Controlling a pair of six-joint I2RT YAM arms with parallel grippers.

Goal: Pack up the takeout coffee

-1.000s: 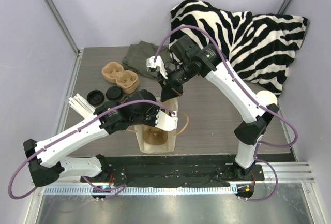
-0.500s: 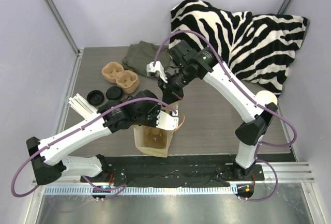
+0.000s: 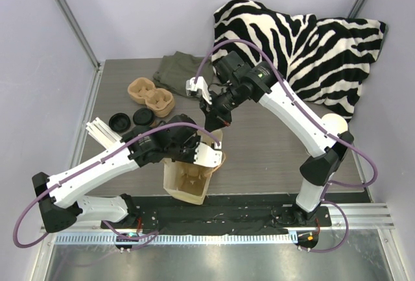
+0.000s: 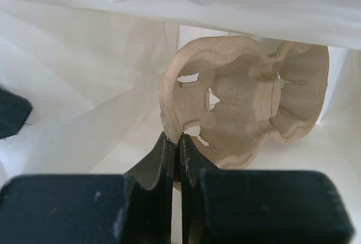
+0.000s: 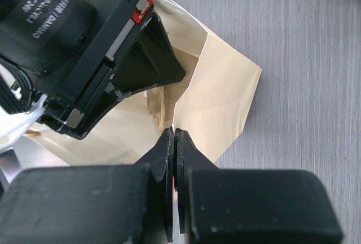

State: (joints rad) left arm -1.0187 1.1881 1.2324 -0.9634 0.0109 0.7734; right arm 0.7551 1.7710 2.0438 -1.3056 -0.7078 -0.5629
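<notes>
The paper bag (image 3: pixel 185 187) is pinched open by the right gripper (image 5: pixel 174 133); inside it, a pulp carrier (image 4: pixel 254 97) is pinched by the left gripper (image 4: pixel 174 140).

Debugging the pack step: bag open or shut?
Open. The right pincer pinches the bag at its rim, and the left pincer is inside the mouth, clamped on a pulp tray.

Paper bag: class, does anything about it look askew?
Yes: the paper bag stands tilted, not square, its rim creased where the right gripper pinches it. The left gripper grips the pulp cup carrier inside.
</notes>
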